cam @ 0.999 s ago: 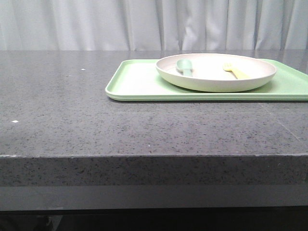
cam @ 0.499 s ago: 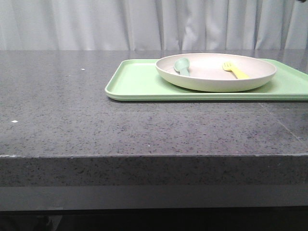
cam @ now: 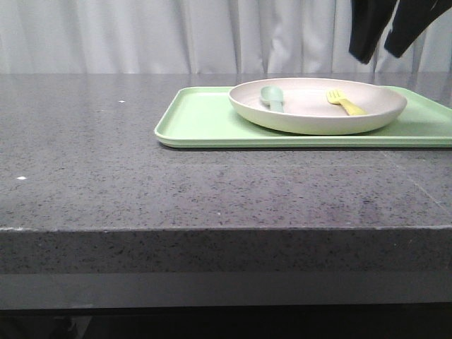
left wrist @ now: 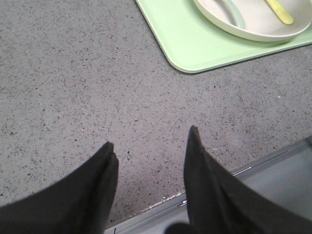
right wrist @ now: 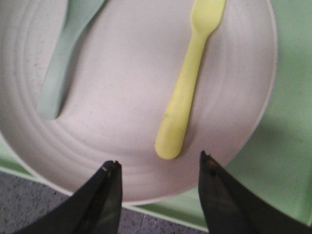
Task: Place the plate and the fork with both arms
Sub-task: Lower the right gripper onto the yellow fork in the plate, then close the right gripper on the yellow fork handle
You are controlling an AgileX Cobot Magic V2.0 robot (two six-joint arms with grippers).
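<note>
The cream plate (cam: 318, 113) sits on a light-green tray (cam: 205, 123) at the right of the table. The pale-yellow fork (cam: 345, 104) lies in the plate's right half. My right gripper (cam: 381, 51) hangs open and empty above the plate's right side. In the right wrist view the fork (right wrist: 187, 92) lies just beyond the open gripper (right wrist: 158, 160), with the plate (right wrist: 122, 122) under it. My left gripper (left wrist: 148, 136) is open and empty over bare table near the front edge; the plate (left wrist: 253, 22) and fork (left wrist: 280, 10) are far from it.
A pale teal spoon (cam: 271, 97) lies in the plate's left half, also in the right wrist view (right wrist: 68, 53). The tray's near corner (left wrist: 187, 53) shows in the left wrist view. A grey speckled table (cam: 106, 155) and white curtain behind.
My right gripper has come into the front view from the top right, above the plate. The plate, fork and spoon have not moved.
</note>
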